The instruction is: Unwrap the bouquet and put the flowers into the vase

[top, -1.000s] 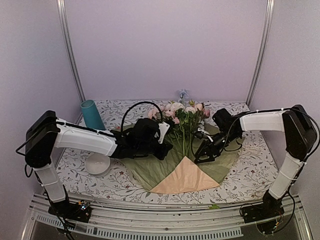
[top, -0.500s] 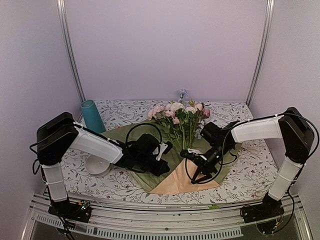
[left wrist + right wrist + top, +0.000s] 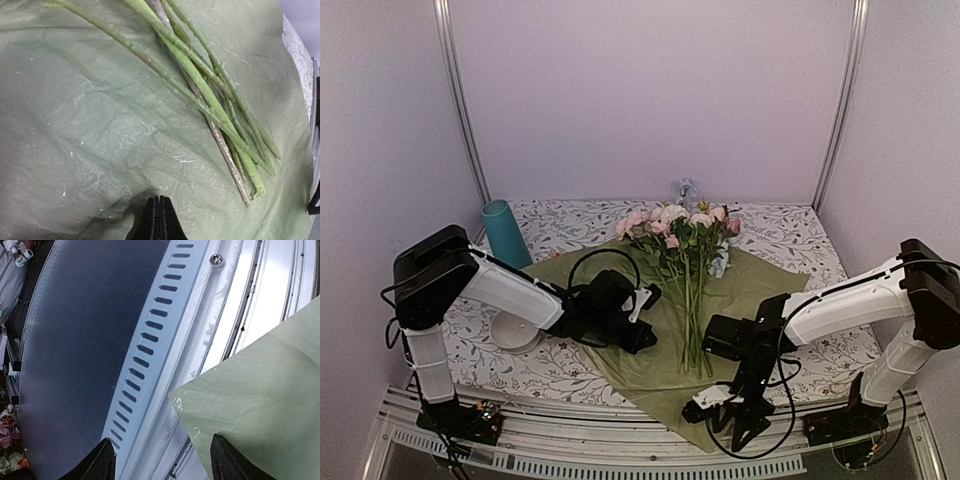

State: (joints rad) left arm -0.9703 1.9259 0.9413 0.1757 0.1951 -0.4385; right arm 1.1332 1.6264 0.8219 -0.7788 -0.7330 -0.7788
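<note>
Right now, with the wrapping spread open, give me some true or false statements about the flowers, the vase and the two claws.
1. The flowers lie on the green sheet. True.
2. The vase already holds a few stems. False: it stands upright at the back left with nothing in it, apart from the flowers.
3. The left claw is shut, above the green sheet. True.
4. The right claw is clamped on the flower stems. False: its jaws stand open, by the sheet's near corner and away from the stems.
5. The white bowl sits beside the right arm. False: it sits on the left side, by the left arm.
</note>
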